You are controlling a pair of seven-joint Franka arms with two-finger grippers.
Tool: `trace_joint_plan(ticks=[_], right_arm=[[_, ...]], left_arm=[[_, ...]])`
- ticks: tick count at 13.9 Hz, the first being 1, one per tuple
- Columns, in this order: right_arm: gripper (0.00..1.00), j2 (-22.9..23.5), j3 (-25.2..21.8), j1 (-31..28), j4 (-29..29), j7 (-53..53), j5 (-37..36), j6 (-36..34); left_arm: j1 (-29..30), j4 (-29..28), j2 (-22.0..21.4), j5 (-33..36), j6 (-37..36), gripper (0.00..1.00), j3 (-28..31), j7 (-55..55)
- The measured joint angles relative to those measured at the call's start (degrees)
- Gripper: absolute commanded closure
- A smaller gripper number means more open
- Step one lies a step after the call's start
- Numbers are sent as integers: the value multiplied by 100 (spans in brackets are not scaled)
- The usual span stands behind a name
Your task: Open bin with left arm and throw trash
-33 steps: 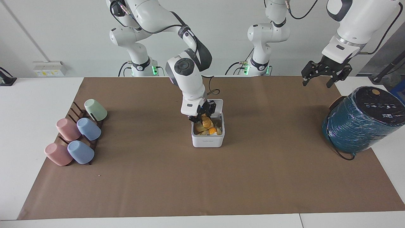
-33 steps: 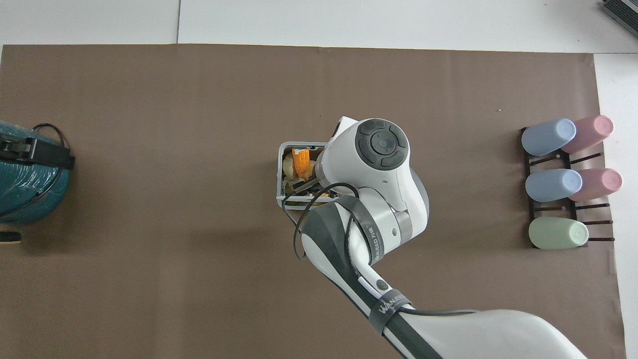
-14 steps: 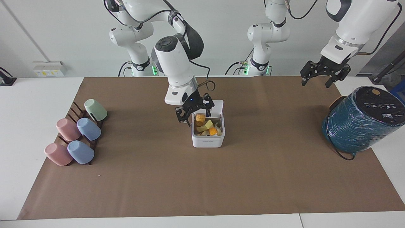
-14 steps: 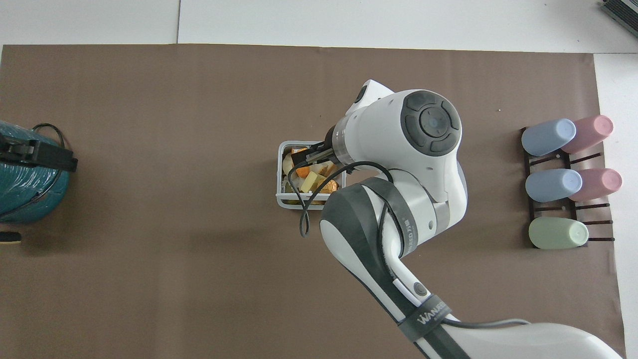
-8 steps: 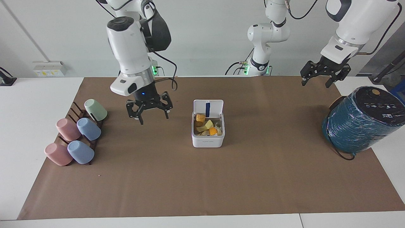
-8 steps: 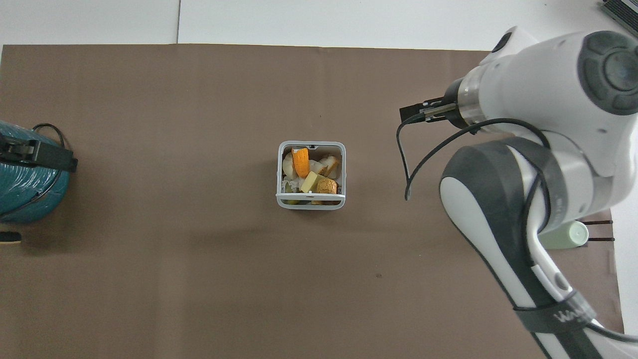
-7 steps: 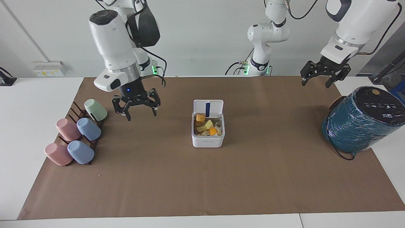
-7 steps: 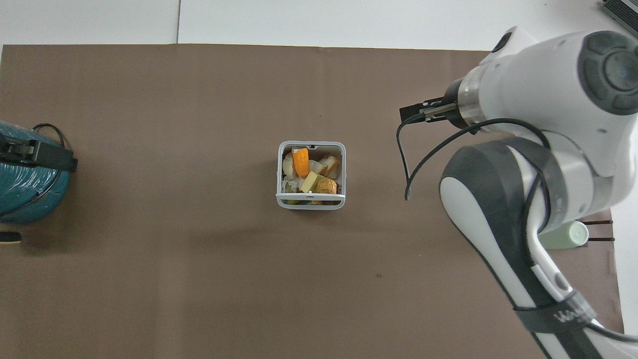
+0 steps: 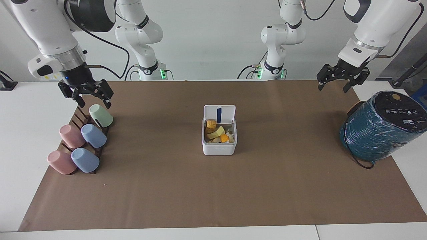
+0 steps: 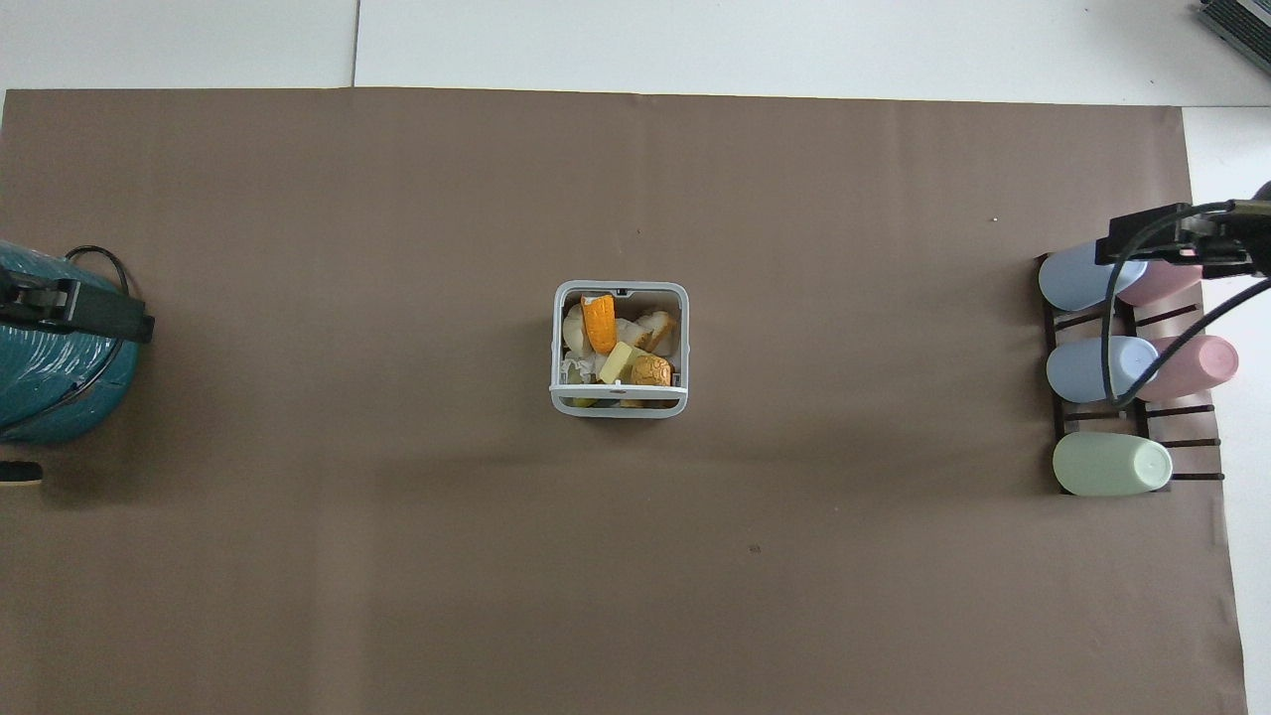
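The white bin (image 9: pixel 219 147) stands in the middle of the brown mat with its lid (image 9: pixel 219 112) hinged up and open. It also shows in the overhead view (image 10: pixel 619 401). Inside lie the trash pieces: a pale yellow block (image 9: pixel 218 131) (image 10: pixel 616 362), a golden-brown lump (image 9: pixel 210 124) (image 10: pixel 651 370) and an orange piece with a white end (image 9: pixel 224 137) (image 10: pixel 599 323). My right gripper (image 9: pixel 94 103) (image 10: pixel 1142 238) is open and empty, raised over the cup rack. My left gripper (image 9: pixel 334 88) (image 10: pixel 79 310) is open and empty, waiting raised by the teal cylinder.
A big teal wrapped cylinder (image 9: pixel 380 128) (image 10: pixel 45 382) lies at the left arm's end of the table. A dark rack with several pastel cups (image 9: pixel 83 141) (image 10: pixel 1117 362) stands at the right arm's end. The brown mat (image 9: pixel 213 193) covers most of the table.
My right gripper let the golden-brown lump go into the bin, opened, rose and swung away to over the cup rack. The left arm has not moved.
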Motion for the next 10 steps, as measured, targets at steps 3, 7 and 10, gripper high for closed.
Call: trace_joint_plan(ticks=[3, 7, 10], right_arm=[[0, -334, 13, -101, 1, 0, -51, -584], [0, -650, 59, -100, -4, 0, -225, -1302], [0, -656, 59, -100, -40, 1, -226, -1345]], left_arm=[[0, 0, 0, 0, 0, 0, 0, 0], [0, 0, 0, 0, -1, 0, 0, 0], [0, 0, 0, 0, -1, 0, 0, 0]])
